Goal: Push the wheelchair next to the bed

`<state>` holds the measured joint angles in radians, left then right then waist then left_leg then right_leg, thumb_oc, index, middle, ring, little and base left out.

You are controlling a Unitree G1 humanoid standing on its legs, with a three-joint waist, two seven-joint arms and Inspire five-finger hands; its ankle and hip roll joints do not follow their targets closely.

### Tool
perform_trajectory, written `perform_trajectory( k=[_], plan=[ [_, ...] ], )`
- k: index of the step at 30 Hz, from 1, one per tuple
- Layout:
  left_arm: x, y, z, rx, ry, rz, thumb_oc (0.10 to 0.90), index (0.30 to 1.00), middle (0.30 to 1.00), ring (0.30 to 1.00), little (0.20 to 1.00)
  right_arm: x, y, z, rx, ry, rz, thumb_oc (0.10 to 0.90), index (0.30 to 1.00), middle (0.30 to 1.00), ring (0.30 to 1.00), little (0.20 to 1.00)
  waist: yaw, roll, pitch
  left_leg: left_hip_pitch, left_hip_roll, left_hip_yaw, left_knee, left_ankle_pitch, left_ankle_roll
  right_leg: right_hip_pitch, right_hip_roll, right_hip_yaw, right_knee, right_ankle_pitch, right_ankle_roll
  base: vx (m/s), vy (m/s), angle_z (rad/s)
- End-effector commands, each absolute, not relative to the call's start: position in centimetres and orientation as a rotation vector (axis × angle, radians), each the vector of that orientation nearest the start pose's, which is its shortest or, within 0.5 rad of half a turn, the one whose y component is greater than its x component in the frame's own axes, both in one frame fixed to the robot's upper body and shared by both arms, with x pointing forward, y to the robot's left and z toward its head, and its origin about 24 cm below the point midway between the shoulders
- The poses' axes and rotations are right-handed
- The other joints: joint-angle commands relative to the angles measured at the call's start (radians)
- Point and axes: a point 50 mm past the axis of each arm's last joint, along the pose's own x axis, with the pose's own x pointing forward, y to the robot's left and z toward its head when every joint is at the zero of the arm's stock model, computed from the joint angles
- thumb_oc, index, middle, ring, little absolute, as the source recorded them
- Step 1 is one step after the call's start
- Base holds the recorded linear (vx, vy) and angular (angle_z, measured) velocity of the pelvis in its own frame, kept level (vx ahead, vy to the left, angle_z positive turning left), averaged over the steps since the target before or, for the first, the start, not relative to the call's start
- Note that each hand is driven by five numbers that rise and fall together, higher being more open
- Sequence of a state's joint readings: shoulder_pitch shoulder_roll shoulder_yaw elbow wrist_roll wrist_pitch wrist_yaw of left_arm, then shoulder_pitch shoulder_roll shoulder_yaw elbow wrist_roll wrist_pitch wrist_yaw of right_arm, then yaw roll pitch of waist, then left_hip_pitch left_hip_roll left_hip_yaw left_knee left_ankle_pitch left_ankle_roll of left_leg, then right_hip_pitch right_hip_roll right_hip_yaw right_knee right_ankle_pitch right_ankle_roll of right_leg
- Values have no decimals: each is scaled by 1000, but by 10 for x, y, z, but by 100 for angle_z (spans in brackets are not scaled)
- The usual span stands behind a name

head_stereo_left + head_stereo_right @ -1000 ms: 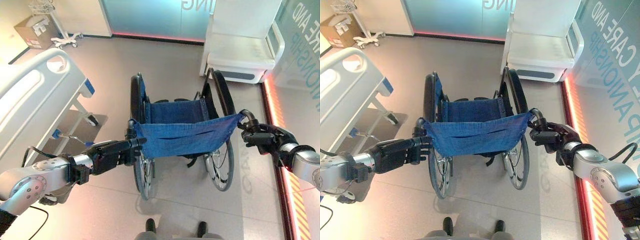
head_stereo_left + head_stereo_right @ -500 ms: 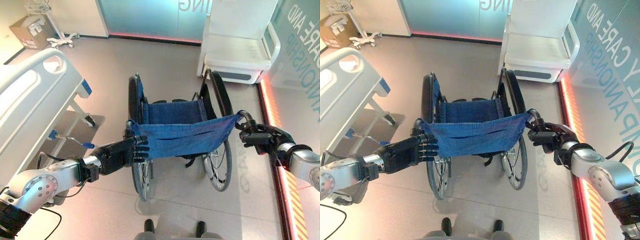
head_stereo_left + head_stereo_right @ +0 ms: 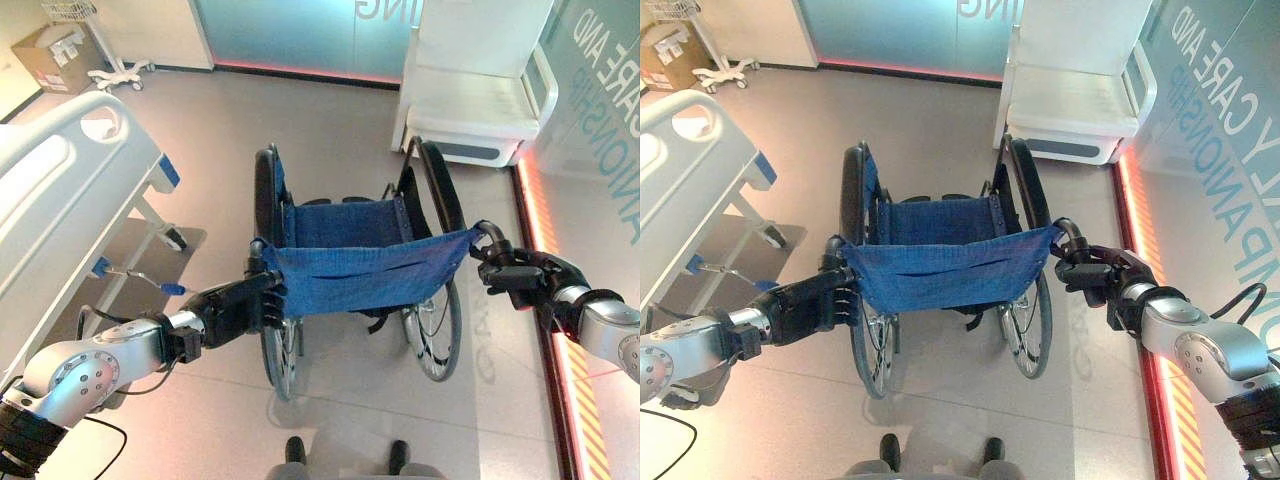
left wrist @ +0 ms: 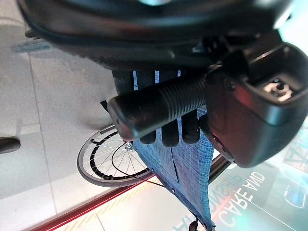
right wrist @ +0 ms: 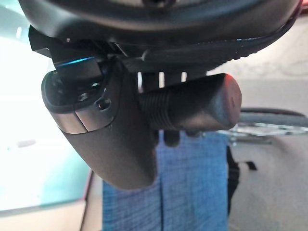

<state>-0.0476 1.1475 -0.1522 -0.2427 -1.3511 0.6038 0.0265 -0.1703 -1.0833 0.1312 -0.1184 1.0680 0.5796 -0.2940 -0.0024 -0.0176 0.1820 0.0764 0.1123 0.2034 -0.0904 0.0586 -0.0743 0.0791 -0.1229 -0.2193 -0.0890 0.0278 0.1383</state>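
Left hand (image 3: 238,308) and right hand (image 3: 522,276) wrap ribbed black handles of wheelchair (image 3: 355,262); white bed (image 3: 55,195) beyond left hand, bare floor (image 3: 330,120) ahead.

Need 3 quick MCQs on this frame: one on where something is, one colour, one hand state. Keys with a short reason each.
1. Where does the bed stand relative to the wheelchair?
A. On the robot's left
B. On the robot's right
C. Directly behind the robot

2. What colour is the wheelchair's fabric backrest?
A. Red
B. Blue
C. Green

3. What is the left hand doing?
A. Hanging open away from the chair
B. Resting flat on the bed
C. Closed round a push handle of the wheelchair

Answers:
1. A: the white bed lies at the left of the eye views, with floor between it and the chair.
2. B: the sling stretched between the two handles is blue.
3. C: the left wrist view shows the fingers curled round the ribbed black grip; the right hand likewise holds the other handle.
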Motion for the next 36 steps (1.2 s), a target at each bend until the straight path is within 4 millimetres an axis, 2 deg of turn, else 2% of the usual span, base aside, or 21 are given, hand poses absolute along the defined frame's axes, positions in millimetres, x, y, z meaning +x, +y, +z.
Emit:
perform_trajectory(
  k=[1, 9, 15, 17, 18, 20, 21, 23, 24, 25, 26, 29, 30, 31, 33, 34, 36],
  plan=[
    [259, 234, 154, -203, 344, -375, 400, 300, 300, 300, 300, 270, -266, 142, -187, 375, -10, 400, 300, 300, 300, 300, -22, 26, -49, 15, 10, 24, 3, -10, -23, 6, -5, -17, 2, 15, 6, 0, 0, 0],
    [259, 236, 156, -243, 333, -331, 400, 300, 300, 300, 300, 268, -263, 141, -186, 377, 11, 400, 300, 300, 300, 300, -23, 23, -49, 20, 19, 22, 3, -6, -28, 12, 8, -20, 2, 8, -3, 5, -55, 0],
    [258, 244, 158, -307, 304, -233, 400, 300, 300, 300, 300, 268, -257, 144, -192, 376, 65, 400, 300, 300, 300, 300, -18, 14, -43, 31, 48, 5, 22, 22, -49, 25, 38, -33, 2, 1, -29, 49, -151, 0],
    [258, 245, 160, -329, 287, -222, 400, 300, 300, 300, 300, 271, -255, 148, -200, 367, 85, 400, 300, 300, 300, 300, -17, 7, -32, 11, 65, 6, 93, 16, -59, 18, 42, -39, 25, -2, -43, 16, -169, -1],
    [259, 245, 161, -345, 272, -215, 400, 300, 300, 300, 300, 274, -253, 150, -204, 358, 99, 400, 300, 300, 300, 300, -15, 0, -22, -11, 82, 8, 173, 20, -64, 7, 44, -40, 51, -7, -55, 15, -179, -1],
    [260, 247, 161, -358, 257, -201, 400, 300, 300, 300, 300, 277, -249, 151, -211, 346, 123, 400, 300, 300, 300, 300, -10, -6, -5, -54, 107, -6, 280, 67, -73, -5, 54, -39, 83, -11, -71, 34, -230, -11],
    [261, 248, 162, -369, 245, -190, 400, 300, 300, 300, 300, 280, -243, 152, -218, 330, 146, 400, 300, 300, 300, 300, 1, -27, 30, -149, 112, -42, 512, 131, -70, -5, 69, -20, 123, -20, -102, 39, -252, -18],
    [262, 248, 162, -384, 240, -181, 400, 300, 300, 300, 300, 282, -238, 152, -223, 320, 164, 400, 300, 300, 300, 300, 9, -36, 55, -210, 102, -50, 623, 150, -62, 5, 81, -6, 141, -28, -121, 59, -170, -26],
    [262, 248, 161, -389, 239, -178, 400, 300, 300, 300, 300, 282, -237, 151, -228, 316, 173, 400, 300, 300, 300, 300, 14, -38, 63, -229, 85, -58, 635, 150, -54, 11, 85, 2, 148, -31, -124, 161, -49, -43],
    [261, 251, 161, -403, 231, -160, 400, 300, 300, 300, 300, 284, -232, 151, -245, 305, 202, 400, 300, 300, 300, 300, 34, -34, 86, -265, 29, -64, 620, 132, -31, 33, 98, 27, 170, -53, -123, 206, 21, -35],
    [260, 253, 162, -410, 229, -150, 400, 300, 300, 300, 300, 285, -230, 152, -253, 305, 217, 400, 300, 300, 300, 300, 45, -29, 85, -276, 8, -60, 565, 148, -28, 42, 112, 35, 176, -63, -121, 279, 58, -30],
    [258, 262, 160, -415, 228, -125, 400, 300, 300, 300, 300, 287, -225, 151, -266, 306, 248, 400, 300, 300, 300, 300, 75, -5, 82, -285, 7, -25, 374, 205, -41, 97, 157, 47, 187, -105, -117, 301, 76, -18],
    [258, 263, 159, -415, 228, -122, 400, 300, 300, 300, 300, 287, -225, 151, -266, 306, 252, 400, 300, 300, 300, 300, 79, -2, 82, -283, 6, -23, 342, 215, -45, 109, 161, 50, 185, -111, -115, 465, 138, -16],
    [258, 266, 157, -414, 229, -109, 400, 300, 300, 300, 300, 288, -225, 148, -264, 310, 264, 400, 300, 300, 300, 300, 98, 13, 72, -296, 7, -33, 222, 256, -60, 155, 184, 65, 173, -135, -112, 405, 124, -22],
    [258, 267, 155, -417, 230, -104, 400, 300, 300, 300, 300, 289, -224, 147, -260, 312, 271, 400, 300, 300, 300, 300, 110, 16, 69, -289, 3, -46, 149, 285, -70, 192, 190, 76, 163, -154, -110, 428, 131, -30],
    [256, 269, 153, -417, 231, -95, 400, 300, 300, 300, 300, 288, -225, 146, -259, 314, 279, 400, 300, 300, 300, 300, 122, 16, 63, -287, -1, -55, 84, 295, -74, 229, 192, 90, 154, -173, -107, 447, 158, -46],
    [256, 271, 151, -415, 231, -82, 400, 300, 300, 300, 300, 288, -225, 149, -264, 312, 290, 400, 300, 300, 300, 300, 129, 12, 50, -274, -8, -50, 63, 264, -63, 254, 185, 104, 149, -193, -101, 434, 216, -58]
  ],
)
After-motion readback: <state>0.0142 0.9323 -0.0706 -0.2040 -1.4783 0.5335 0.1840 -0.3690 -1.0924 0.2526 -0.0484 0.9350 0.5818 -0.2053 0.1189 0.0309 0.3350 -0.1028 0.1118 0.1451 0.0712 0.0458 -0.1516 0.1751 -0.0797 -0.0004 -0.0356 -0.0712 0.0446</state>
